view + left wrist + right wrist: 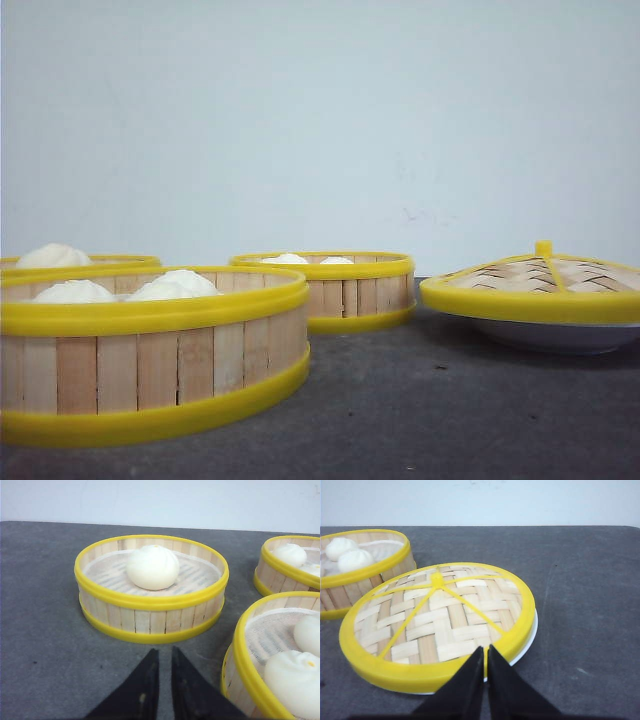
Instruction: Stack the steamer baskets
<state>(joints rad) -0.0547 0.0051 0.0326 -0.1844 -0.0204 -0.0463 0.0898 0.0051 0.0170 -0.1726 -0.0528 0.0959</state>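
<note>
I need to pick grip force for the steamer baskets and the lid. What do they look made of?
Steamer baskets: walls look like pale matte wood slats with visible seams; the yellow rings look like glossy plastic, catching highlights. Lid: apparently woven bamboo or wood strips, flat crossing bands, inside a shiny yellow rim, probably plastic. It rests on a smooth white plate, material unclear.

Yellow rims, pale wood and white buns on a dark grey table

The steamer baskets (150,350) have walls of pale vertical wood slats between glossy yellow rings, and inside lies a whitish mesh liner (190,577) under plain white buns (152,567). The lid (440,620) is a tan herringbone weave — crossed by thin yellow ribs, edged in yellow — over a white plate (527,640). The table (420,400) is speckled dark grey, the wall (320,120) pale bluish white. Both grippers (161,680) (485,680) are black.
</note>
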